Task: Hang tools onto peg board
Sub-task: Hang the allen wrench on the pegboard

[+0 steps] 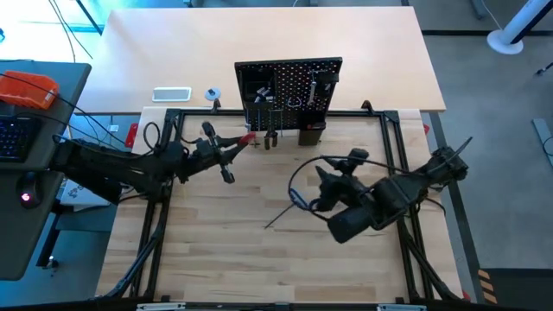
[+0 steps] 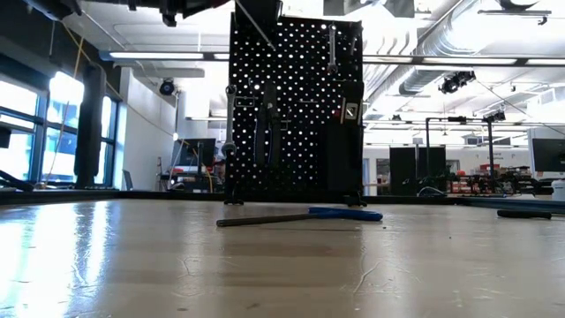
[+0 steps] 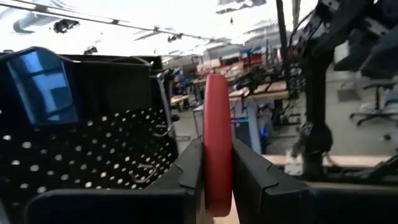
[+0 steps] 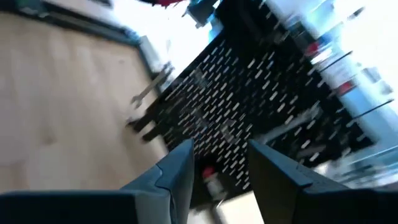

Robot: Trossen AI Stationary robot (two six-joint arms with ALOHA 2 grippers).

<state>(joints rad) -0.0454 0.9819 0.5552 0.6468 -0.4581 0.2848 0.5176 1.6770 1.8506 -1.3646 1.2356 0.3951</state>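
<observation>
The black peg board stands upright at the far middle of the table, with several tools hanging on it. My left gripper is just left of the board's near face, shut on the red-handled screwdriver. A blue-handled T hex key lies flat on the wood in front of the board. My right gripper is open with nothing between its fingers. It hovers above the table to the board's near right, pointing at the board. My left gripper pinches the screwdriver's red handle between its two fingers, one on each side. The fingers come about level from the table's left. The handle's rounded end sticks out past the fingers, and the screwdriver is lifted clear of the table.
Black frame rails run along the wooden work area's edges. Behind the board, a white flat object and a small roll lie on the far table. A dark tool lies at the right. Bare wood stretches toward the near edge.
</observation>
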